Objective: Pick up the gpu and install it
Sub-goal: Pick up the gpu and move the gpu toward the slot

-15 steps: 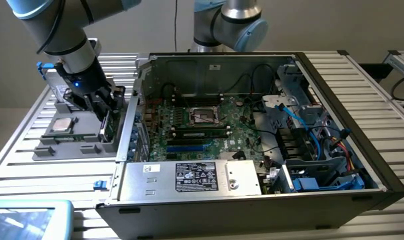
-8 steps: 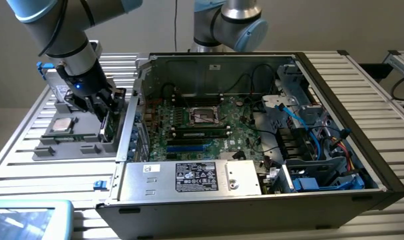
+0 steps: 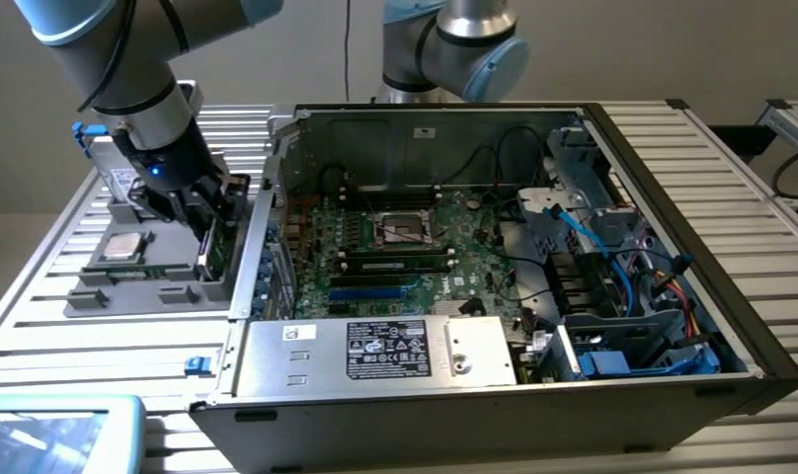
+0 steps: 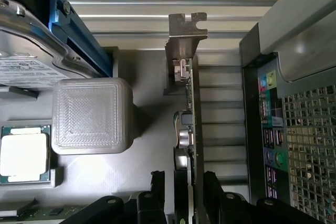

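The task is barely begun. The gpu [image 4: 192, 103] stands on edge in the grey tray [image 3: 122, 296], at nine o'clock from the open case [image 3: 663, 158] in the exterior view. The gripper [image 4: 185, 182] has its fingers [image 4: 214, 188] part open either side of the card, not yet clamped. Lifting and installing remain.

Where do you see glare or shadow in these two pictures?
Wrist view: the processor lid is washed out white, and the grey block throws a soft shadow toward the gpu. Exterior view: the table slats shine brightly; the case's outer wall lies dark.
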`<action>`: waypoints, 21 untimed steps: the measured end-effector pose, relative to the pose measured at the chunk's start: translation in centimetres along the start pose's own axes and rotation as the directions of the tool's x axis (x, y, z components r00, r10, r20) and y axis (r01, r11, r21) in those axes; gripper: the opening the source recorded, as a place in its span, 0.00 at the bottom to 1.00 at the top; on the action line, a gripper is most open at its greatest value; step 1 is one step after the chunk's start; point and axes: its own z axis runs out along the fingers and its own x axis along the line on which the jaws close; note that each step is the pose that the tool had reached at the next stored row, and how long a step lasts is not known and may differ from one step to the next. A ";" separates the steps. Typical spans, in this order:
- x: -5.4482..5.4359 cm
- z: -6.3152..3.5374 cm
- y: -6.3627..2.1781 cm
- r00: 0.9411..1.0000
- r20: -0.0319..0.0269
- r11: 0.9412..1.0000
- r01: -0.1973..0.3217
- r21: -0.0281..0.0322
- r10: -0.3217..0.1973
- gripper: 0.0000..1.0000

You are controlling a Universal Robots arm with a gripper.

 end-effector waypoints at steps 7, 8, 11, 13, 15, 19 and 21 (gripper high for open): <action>0.0 0.13 0.00 1.000 -0.003 1.000 0.004 0.003 -0.004 0.44; 0.0 0.13 0.00 1.000 -0.004 1.000 0.008 0.003 -0.008 0.44; -0.1 0.14 0.00 1.000 -0.008 1.000 0.021 0.002 -0.021 0.44; -0.1 0.15 0.00 1.000 -0.009 1.000 0.028 0.002 -0.027 0.44; -0.1 0.16 0.00 1.000 -0.011 1.000 0.029 0.002 -0.029 0.44; -0.2 0.16 0.00 1.000 -0.011 1.000 0.029 0.002 -0.029 0.44; -0.2 0.17 0.00 1.000 -0.012 1.000 0.029 0.002 -0.029 0.42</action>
